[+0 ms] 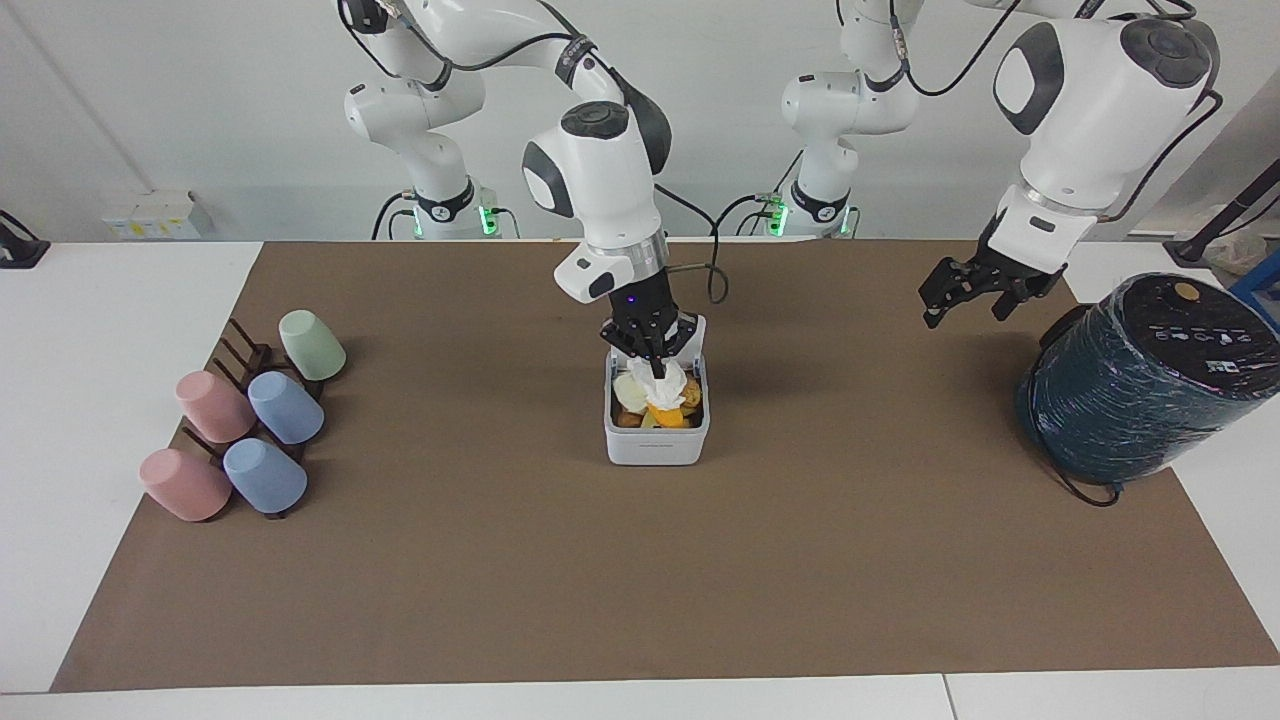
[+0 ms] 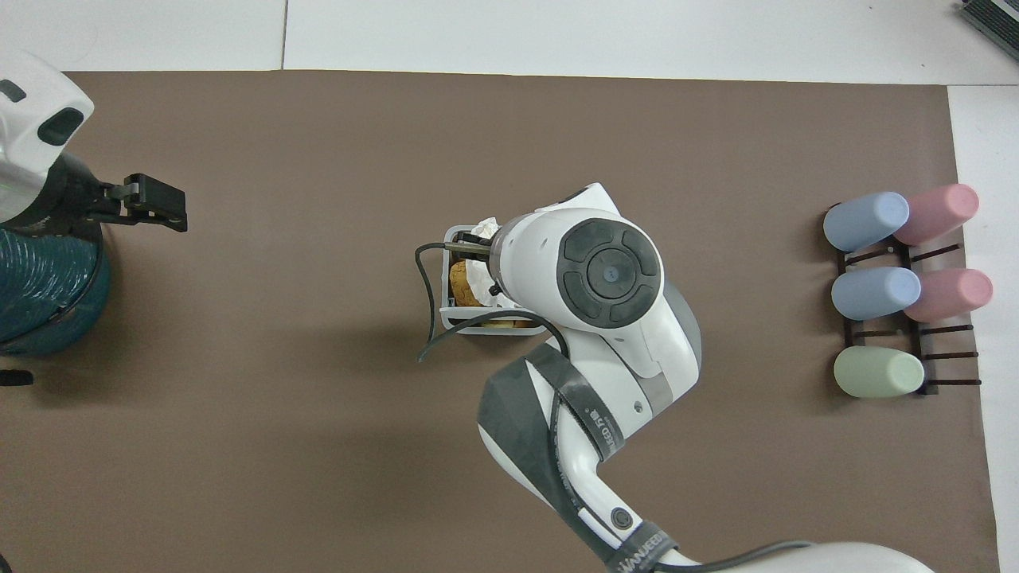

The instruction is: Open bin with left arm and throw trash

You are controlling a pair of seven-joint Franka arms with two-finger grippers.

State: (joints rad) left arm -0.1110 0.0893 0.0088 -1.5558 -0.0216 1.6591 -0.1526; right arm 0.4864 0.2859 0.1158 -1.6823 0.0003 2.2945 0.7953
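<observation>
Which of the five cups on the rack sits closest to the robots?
The green cup. It is the only green one and lies at the rack's robot-side end; the two blue and two pink cups lie farther from the robots.

My bin (image 1: 655,447) looks smooth white plastic; the tissue (image 1: 657,381) crumpled soft paper; the mat (image 1: 800,560) matt brown; the cups (image 1: 285,407) matt pastel plastic

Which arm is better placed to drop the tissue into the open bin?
Right. The right gripper is shut on the tissue directly over the open bin. The left gripper hangs open beside the teal cylinder.
</observation>
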